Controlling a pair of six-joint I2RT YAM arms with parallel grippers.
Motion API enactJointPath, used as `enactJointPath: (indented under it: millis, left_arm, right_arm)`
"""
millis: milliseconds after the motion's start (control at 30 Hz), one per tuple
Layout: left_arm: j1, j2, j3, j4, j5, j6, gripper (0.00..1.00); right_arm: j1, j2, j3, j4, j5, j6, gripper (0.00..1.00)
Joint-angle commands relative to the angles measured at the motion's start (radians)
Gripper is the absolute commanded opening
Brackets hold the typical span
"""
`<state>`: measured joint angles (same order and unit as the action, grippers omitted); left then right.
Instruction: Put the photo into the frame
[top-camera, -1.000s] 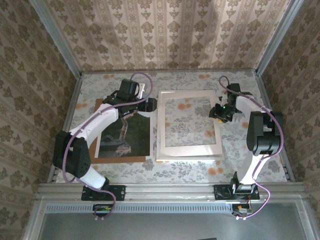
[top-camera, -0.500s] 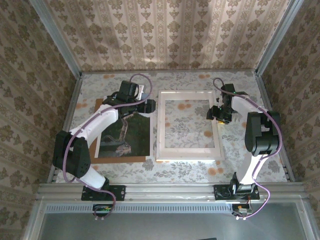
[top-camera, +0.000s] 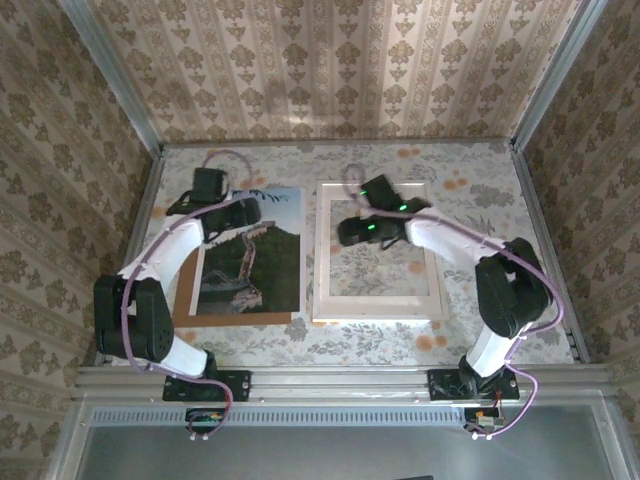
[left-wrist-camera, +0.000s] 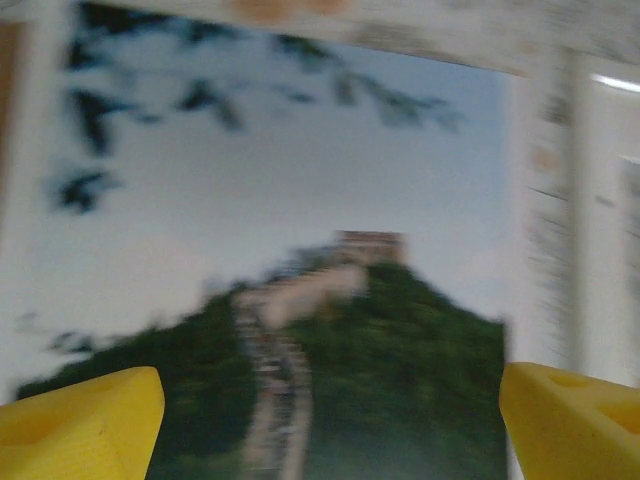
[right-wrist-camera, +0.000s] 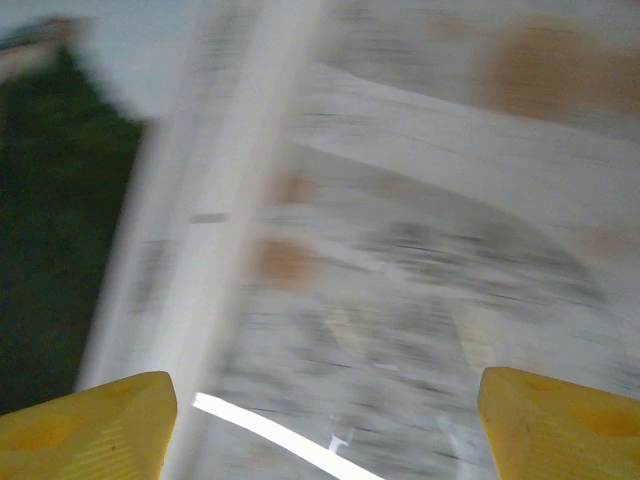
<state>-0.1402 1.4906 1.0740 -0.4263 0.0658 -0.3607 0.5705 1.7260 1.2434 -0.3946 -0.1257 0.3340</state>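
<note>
The photo (top-camera: 250, 255), blue sky over a dark hill with a pale path, lies flat on a brown board (top-camera: 182, 300) at the left of the table. My left gripper (top-camera: 243, 212) hovers over its upper part, open and holding nothing; in the left wrist view the photo (left-wrist-camera: 300, 230) spreads between and beyond the yellow fingertips (left-wrist-camera: 85, 420) of that gripper (left-wrist-camera: 330, 430). The white frame (top-camera: 380, 308) lies flat to the right of the photo. My right gripper (top-camera: 345, 234) is open above the frame's left side, and the right wrist view, which is blurred, has that gripper (right-wrist-camera: 325, 430) over the frame's left rail (right-wrist-camera: 220, 200) and pane.
The patterned tablecloth (top-camera: 470, 180) covers the table, and wallpapered walls close it in on three sides. A narrow strip of cloth (top-camera: 308, 250) separates photo and frame. The frame's left edge (left-wrist-camera: 600, 200) runs down the right side of the left wrist view.
My right arm swung left across the frame from its right rail to its left side, jaws opening wider. The left gripper drew back and left over the photo's top. The frame now lies straighter.
</note>
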Motion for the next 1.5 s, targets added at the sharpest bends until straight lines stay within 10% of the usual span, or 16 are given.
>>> enactJointPath:
  millis: [0, 233, 767, 1467]
  left_arm:
    - [0.127, -0.008, -0.047, -0.002, -0.04, -0.048, 0.88]
    - [0.252, 0.174, 0.054, -0.052, -0.021, 0.028, 0.87]
    - [0.263, 0.377, 0.207, -0.146, 0.088, 0.132, 0.87]
    - [0.259, 0.483, 0.224, -0.16, 0.152, 0.143, 0.84]
  right_arm:
    - [0.126, 0.108, 0.059, 0.178, 0.014, 0.164, 0.82]
    - [0.271, 0.356, 0.302, 0.1, 0.144, 0.315, 0.8]
    - [0.236, 0.474, 0.415, -0.177, 0.399, 0.331, 0.78]
    - [0.279, 0.61, 0.494, -0.018, 0.233, 0.499, 0.74]
